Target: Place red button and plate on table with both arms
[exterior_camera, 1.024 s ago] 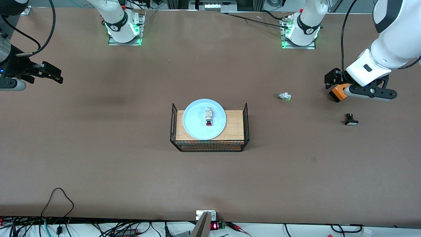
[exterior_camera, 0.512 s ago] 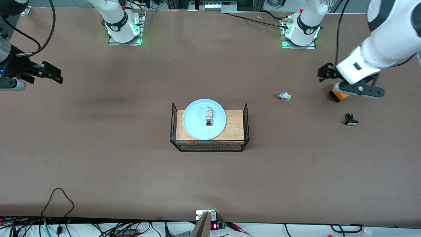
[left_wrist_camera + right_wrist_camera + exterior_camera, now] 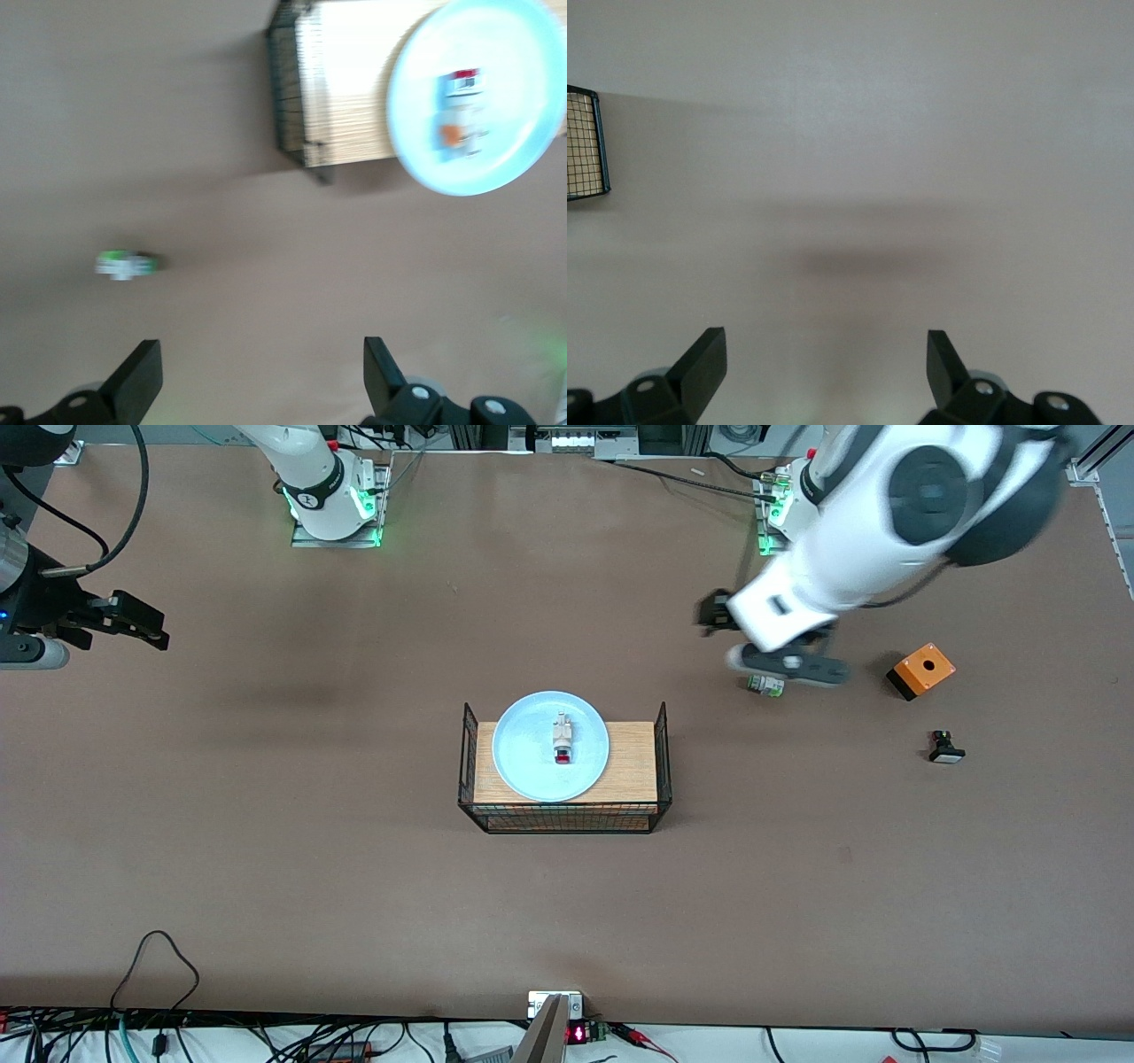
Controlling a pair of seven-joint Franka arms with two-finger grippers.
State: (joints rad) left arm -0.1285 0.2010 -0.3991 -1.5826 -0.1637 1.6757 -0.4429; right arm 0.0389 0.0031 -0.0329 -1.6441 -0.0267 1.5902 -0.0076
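The pale blue plate lies in a black wire tray at the middle of the table. The red button lies on the plate, red cap toward the front camera. Both show in the left wrist view, plate and button. My left gripper is open and empty, up over the table beside a white switch with a green end; its jaws stand wide apart. My right gripper is open and empty over bare table at the right arm's end.
An orange box and a black switch with a white cap lie toward the left arm's end. The white-green switch also shows in the left wrist view. A corner of the tray shows in the right wrist view.
My left arm has swung from its end of the table toward the middle, uncovering the orange box. The right arm has not moved. Plate and button are unmoved.
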